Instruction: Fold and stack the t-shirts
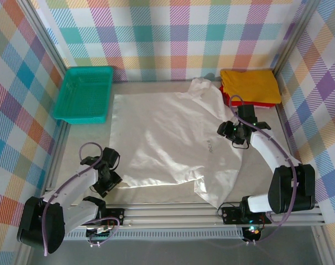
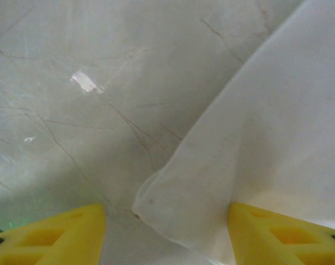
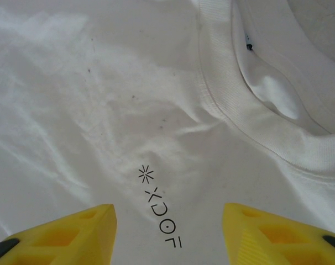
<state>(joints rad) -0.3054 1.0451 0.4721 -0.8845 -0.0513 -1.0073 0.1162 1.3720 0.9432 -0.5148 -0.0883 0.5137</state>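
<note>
The top view gives you bright, even light from overhead, and what shadows there are stay soft and short. The white shirt [image 1: 173, 138] nearly washes out against the pale table [image 1: 151, 88], so its folds read faintly. Its brightest patch lies by the near hem.

Your left wrist view is dimmer, with a grey-green cast, and soft all over. You see a small glint on the table and a faint shadow along the shirt's edge. The left fingers [image 2: 57, 237] are blurred.

Your right wrist view is bright, and sharp at the print [image 3: 159, 212] and collar [image 3: 256, 127]. It is washed out at upper left, and the right fingers [image 3: 62, 234] are out of focus.
</note>
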